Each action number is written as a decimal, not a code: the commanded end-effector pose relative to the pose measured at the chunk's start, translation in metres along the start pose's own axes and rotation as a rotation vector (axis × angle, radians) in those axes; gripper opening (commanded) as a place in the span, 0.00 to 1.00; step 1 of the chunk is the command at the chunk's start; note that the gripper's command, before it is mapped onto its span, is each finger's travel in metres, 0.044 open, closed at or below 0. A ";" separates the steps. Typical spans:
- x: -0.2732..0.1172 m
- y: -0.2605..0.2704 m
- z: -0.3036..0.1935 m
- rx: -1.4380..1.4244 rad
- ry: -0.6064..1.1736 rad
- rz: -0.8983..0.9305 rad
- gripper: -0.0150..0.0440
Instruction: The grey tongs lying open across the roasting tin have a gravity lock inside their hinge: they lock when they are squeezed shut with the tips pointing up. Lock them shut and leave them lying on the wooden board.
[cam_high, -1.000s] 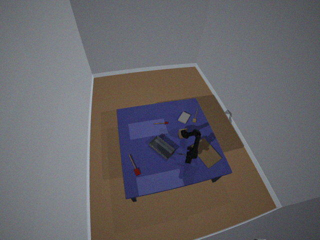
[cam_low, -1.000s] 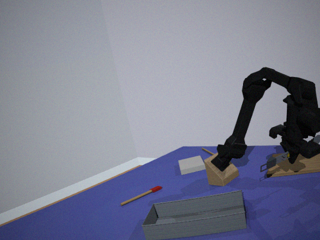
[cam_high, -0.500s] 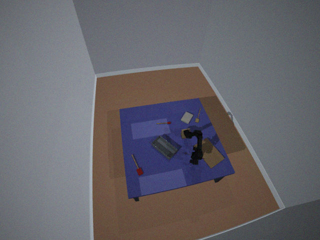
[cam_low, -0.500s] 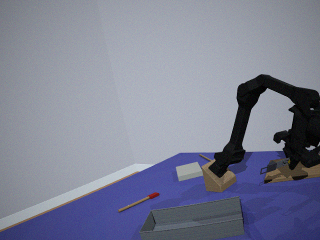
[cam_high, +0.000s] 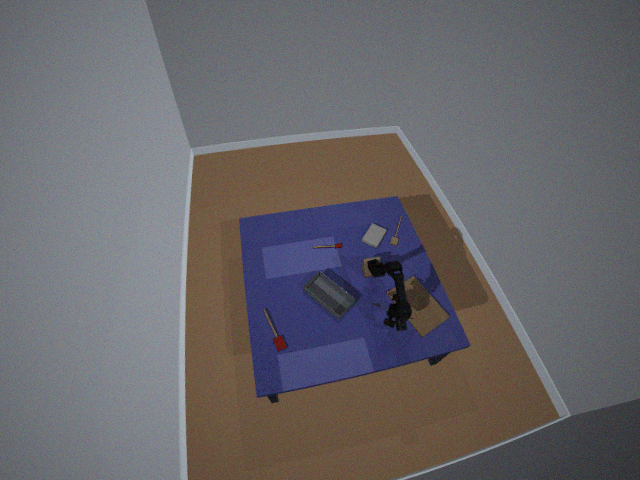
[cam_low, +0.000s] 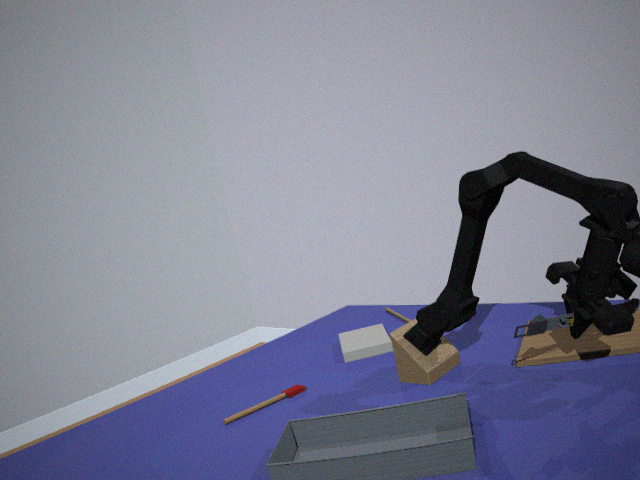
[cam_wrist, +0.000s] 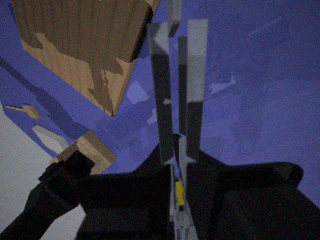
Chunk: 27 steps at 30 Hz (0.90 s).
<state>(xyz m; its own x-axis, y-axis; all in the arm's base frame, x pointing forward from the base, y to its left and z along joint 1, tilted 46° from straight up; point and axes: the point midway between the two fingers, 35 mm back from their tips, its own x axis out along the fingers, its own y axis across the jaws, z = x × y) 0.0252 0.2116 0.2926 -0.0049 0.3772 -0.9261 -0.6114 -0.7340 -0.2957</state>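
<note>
My gripper (cam_high: 395, 322) (cam_low: 580, 322) (cam_wrist: 171, 138) is shut on the grey tongs (cam_low: 540, 325) (cam_wrist: 196, 75), which are held above the table. In the wrist view their long flat pieces run nearly parallel, close together, away from the fingers. A yellow part (cam_low: 571, 320) (cam_wrist: 179, 192) shows between the fingers. In the exterior view the tongs look nearly level, with an outlined end to the left. Whether the lock has caught cannot be told. The wooden board (cam_high: 431, 320) (cam_low: 620, 343) (cam_wrist: 85, 30) lies beneath and beside the gripper. The roasting tin (cam_high: 330, 294) (cam_low: 387, 467) holds no tongs.
The arm's base stands on a wooden block (cam_high: 367, 268) (cam_low: 413, 364) (cam_wrist: 100, 150). A pale block (cam_high: 374, 235) (cam_low: 367, 343) (cam_wrist: 49, 137) and a wooden utensil (cam_high: 395, 240) lie behind it. Red-headed utensils (cam_high: 279, 342) (cam_low: 294, 391) lie on the blue table (cam_high: 299, 335).
</note>
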 end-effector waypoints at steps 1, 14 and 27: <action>0.002 0.004 0.007 0.023 0.022 -0.004 0.00; 0.007 0.019 0.031 0.080 0.069 -0.032 0.00; 0.009 0.037 0.056 0.135 0.091 -0.091 0.00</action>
<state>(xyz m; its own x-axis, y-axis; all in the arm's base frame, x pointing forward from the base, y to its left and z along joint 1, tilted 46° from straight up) -0.0348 0.2195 0.2860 0.1076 0.3698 -0.9229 -0.6974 -0.6335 -0.3352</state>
